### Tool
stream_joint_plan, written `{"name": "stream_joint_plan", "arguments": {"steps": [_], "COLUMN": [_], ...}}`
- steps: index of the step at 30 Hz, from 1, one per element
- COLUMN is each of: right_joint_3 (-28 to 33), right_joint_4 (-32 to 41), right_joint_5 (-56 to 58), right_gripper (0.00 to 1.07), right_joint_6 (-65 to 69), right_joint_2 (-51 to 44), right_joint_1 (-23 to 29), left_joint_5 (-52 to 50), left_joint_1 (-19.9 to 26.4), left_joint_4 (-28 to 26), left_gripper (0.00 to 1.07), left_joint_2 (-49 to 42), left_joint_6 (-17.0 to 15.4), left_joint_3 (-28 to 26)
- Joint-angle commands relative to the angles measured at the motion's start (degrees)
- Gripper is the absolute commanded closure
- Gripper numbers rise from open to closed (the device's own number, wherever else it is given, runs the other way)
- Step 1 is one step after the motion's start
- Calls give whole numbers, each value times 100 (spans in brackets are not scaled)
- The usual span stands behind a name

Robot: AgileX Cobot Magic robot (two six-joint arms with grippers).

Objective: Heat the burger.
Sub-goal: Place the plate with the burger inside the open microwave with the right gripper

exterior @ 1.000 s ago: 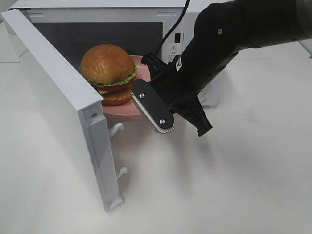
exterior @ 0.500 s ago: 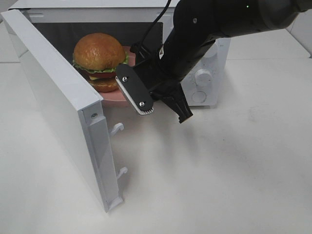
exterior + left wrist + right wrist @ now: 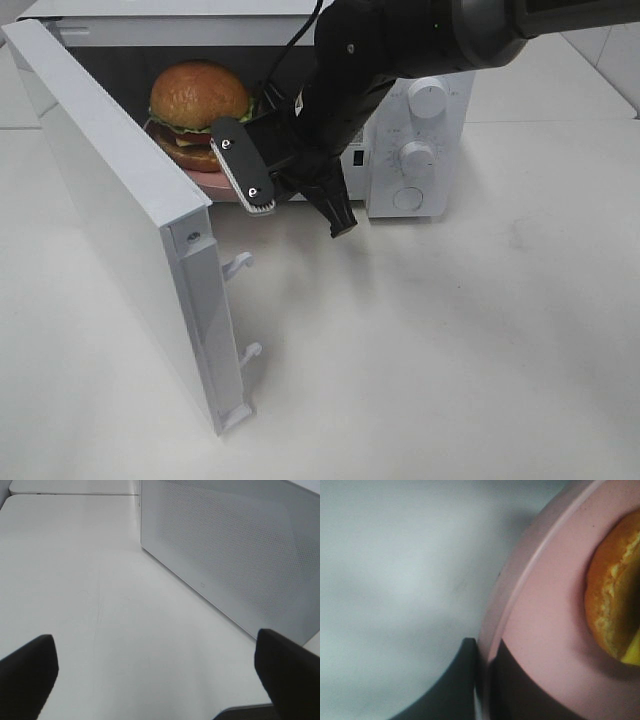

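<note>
Two arms: only the right arm (image 3: 400,50) shows from above, black, coming in from 1 o'clock across the front of the microwave (image 3: 440,60). The left one shows only in its own wrist camera.
Burger: the burger (image 3: 198,100) sits on the pink plate (image 3: 212,183) in the open mouth of the microwave, about 11 o'clock on the table (image 3: 450,350). Its glossy bun is on top, with lettuce and patty showing beneath.
Plate: its front rim pokes toward 6 o'clock. I cannot tell whether it rests on the oven floor.
Right gripper: the right gripper (image 3: 484,675) is clamped tight on the plate's rim, on the burger's 3 o'clock side. Its wrist camera shows dark jaws pinching the pink edge, with the bottom bun close by.
Left gripper: the left gripper (image 3: 157,672) is released, jaws standing wide apart over the white table. The door's dotted outer face is near.
Door: the door (image 3: 110,200) is swung wide, reaching out toward 7 o'clock, with white latch hooks (image 3: 238,265) on its free edge.
Controls: three round dials (image 3: 416,157) are stacked at 1 o'clock, right of the cavity.
</note>
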Motion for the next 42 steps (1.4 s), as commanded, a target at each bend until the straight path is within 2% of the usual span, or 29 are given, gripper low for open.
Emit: {"name": "stream_joint_plan", "arguments": {"steps": [1,12,24,32,37,39,40,41,42], "right_joint_3": [-407,-1008,-2040,-2149,-2149,-2149,-2149,-2149,-2149], "right_joint_4": [-126,-246,-561,-573,-567,-573,-573,-567,-567], "right_joint_5": [-241,-241,-92,-80,-189,-201,-201,-212,-212], "right_gripper": [107,107,107,106,99,90,90,83,83], "right_joint_6": [206,372,922,922,945,1071,1071,1083,1083], "right_joint_2": [143,590,1255,1427,1478,1507,1507,1507,1507], "right_joint_1": [6,6,-74,-143,-212,-235,-235,-264,-264], "left_joint_5": [-80,-80,-80,-80,-80,-80,-80,-80,-80], "left_joint_1": [-34,-34,-34,-34,-34,-34,-34,-34,-34], "left_joint_4": [-34,-23,-17,-17,-17,-17,-17,-17,-17], "left_gripper": [4,4,4,4,4,4,4,4,4], "left_joint_2": [-86,-86,-86,-86,-86,-86,-86,-86,-86], "left_joint_6": [17,17,17,17,17,17,17,17,17], "left_joint_3": [-6,-6,-6,-6,-6,-6,-6,-6,-6]}}
